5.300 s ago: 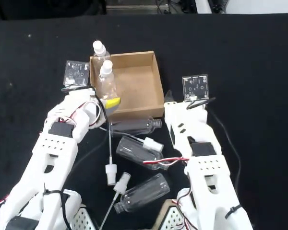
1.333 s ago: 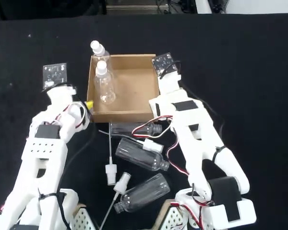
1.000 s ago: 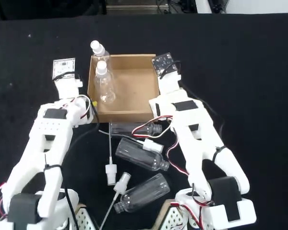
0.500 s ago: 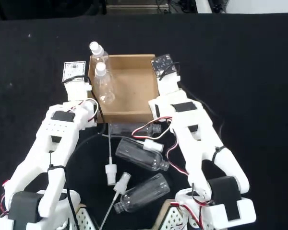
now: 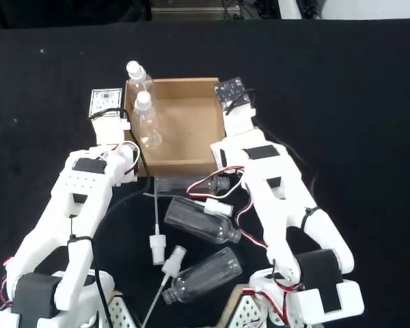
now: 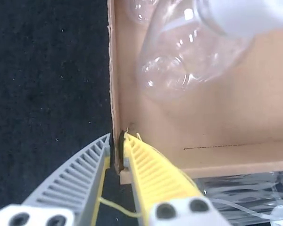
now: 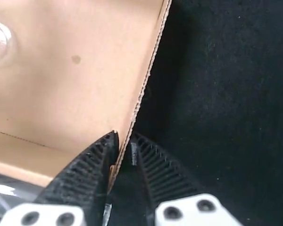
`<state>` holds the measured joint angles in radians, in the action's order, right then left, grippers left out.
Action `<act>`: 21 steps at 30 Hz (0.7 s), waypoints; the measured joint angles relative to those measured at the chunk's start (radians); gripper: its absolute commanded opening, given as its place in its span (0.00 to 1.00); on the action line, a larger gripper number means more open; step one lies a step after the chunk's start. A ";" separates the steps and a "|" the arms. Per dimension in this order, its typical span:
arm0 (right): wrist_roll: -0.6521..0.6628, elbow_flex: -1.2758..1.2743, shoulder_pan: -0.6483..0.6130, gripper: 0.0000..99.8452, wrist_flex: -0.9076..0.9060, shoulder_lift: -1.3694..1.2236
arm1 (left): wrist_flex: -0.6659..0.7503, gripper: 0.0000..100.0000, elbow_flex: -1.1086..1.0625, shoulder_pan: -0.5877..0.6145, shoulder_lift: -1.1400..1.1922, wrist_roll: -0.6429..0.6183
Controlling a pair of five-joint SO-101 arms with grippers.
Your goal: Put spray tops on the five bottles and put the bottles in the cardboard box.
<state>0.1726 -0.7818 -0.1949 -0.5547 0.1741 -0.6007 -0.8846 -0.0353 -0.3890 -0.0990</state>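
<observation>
Left gripper [image 6: 116, 140] is pinched shut on the left wall of the cardboard box [image 5: 191, 130] near its front corner, grey finger outside, yellow one inside; right gripper [image 7: 122, 141] clamps the right wall the same way, black fingers straddling it; box is plain brown, open-topped, with two capped clear bottles [image 5: 145, 123] along its left side; three more bottles [image 5: 201, 222] lie on the black table [image 5: 355, 102] just in front.

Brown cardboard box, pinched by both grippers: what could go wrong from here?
1. The left gripper and right gripper each pinch a thin wall of the brown cardboard box; uneven pulling could bend or tear it.
2. The upright clear plastic bottle inside might topple if the box jerks.
</observation>
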 measured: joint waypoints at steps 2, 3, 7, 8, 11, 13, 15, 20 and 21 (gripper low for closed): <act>0.000 0.000 0.000 0.01 0.000 0.000 | 0.000 0.03 0.000 0.000 0.000 0.000; 0.000 0.000 0.000 0.01 -0.002 0.000 | -0.006 0.03 0.000 0.000 0.000 0.000; 0.000 0.000 0.000 0.01 -0.029 0.002 | -0.086 0.03 0.028 0.000 -0.006 0.000; 0.000 0.002 -0.002 0.01 -0.038 0.002 | -0.107 0.03 0.032 0.000 -0.015 -0.002; 0.000 0.002 -0.002 0.01 -0.049 0.002 | -0.133 0.03 0.031 0.000 -0.049 -0.006; 0.000 0.002 -0.002 0.01 -0.052 0.002 | -0.133 0.03 0.031 0.000 -0.069 -0.008; 0.000 0.002 -0.002 0.01 -0.052 0.002 | -0.133 0.04 0.023 0.000 -0.081 -0.011; 0.000 0.002 -0.002 0.10 -0.057 0.002 | -0.133 0.04 0.023 0.000 -0.086 -0.011; 0.000 0.002 -0.002 0.12 -0.057 0.002 | -0.133 0.04 0.023 0.000 -0.086 -0.011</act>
<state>0.1726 -0.7802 -0.1964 -0.6114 0.1757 -0.7342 -0.8615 -0.0353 -0.4749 -0.1097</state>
